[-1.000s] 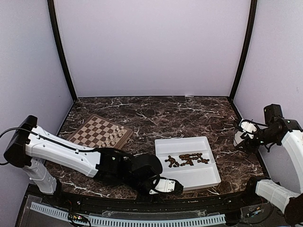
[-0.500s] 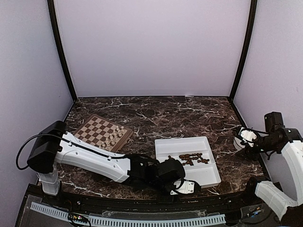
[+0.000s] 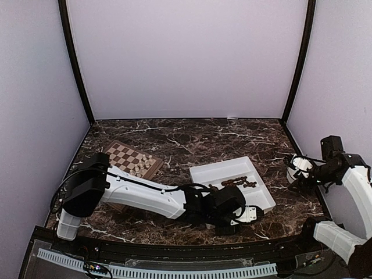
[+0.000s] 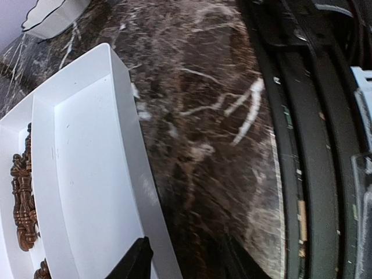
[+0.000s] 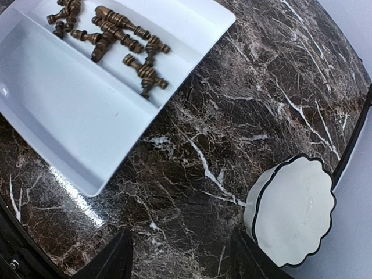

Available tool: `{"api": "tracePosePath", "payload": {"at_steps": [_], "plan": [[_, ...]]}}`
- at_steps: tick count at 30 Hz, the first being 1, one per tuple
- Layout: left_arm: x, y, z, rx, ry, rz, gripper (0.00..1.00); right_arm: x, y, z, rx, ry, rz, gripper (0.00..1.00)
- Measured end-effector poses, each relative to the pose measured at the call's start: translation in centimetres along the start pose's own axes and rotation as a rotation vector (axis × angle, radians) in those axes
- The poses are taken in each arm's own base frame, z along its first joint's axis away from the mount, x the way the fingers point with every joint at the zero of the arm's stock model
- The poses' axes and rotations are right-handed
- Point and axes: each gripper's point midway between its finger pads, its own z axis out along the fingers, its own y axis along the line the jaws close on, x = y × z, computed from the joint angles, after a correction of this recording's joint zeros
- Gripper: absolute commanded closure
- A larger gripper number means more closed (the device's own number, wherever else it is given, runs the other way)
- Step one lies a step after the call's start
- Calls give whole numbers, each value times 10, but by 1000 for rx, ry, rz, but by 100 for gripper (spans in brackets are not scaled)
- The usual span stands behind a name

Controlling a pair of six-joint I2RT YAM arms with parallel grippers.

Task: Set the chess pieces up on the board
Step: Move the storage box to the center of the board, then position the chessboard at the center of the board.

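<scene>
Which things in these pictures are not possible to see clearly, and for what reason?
- The board, top view: the left arm covers its near part.
- The chess pieces in the tray: too small in the top view to name; the left wrist view cuts them at its left edge.
- White pieces on the board: too small to identify.
</scene>
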Motion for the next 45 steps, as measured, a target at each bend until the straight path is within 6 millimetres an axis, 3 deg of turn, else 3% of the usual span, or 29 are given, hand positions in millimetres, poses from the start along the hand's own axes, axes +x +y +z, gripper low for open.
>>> {"api": "tracePosePath", "payload": {"at_steps": [11,15,18,21,24,26,28,29,31,33,34,36,39,42,45], "plan": [[-41,105,63,-72,-167,-145,54,5,-21,15,-10,27,100,41],[-39,125,73,-74,-184,-171,48,3,-29,11,10,20,119,40],[-39,129,63,-70,-178,-182,44,1,-31,9,22,5,121,39],[-34,127,20,-73,-157,-208,38,-4,-32,5,34,-22,115,37],[-46,142,-57,-117,-201,-272,36,-11,-31,3,31,-60,112,37],[-56,175,-123,-195,-267,-356,33,-16,-29,3,18,-86,118,37],[-48,224,-186,-319,-325,-465,29,-22,-27,4,6,-105,117,37],[-31,256,-220,-409,-344,-540,28,-26,-26,5,-3,-114,116,37],[27,309,-277,-594,-332,-703,28,-36,-19,8,-28,-135,93,37],[98,344,-313,-739,-282,-861,28,-45,-13,12,-52,-149,71,37],[149,358,-329,-811,-236,-970,28,-50,-9,14,-66,-156,58,38],[231,367,-345,-908,-138,-1132,28,-59,-1,20,-96,-158,26,38],[339,350,-355,-981,13,-1369,28,-70,15,29,-147,-158,-15,38],[395,332,-363,-1008,74,-1530,24,-78,26,32,-177,-162,-34,38],[431,322,-370,-1032,96,-1640,25,-86,35,33,-199,-174,-58,38]]}}
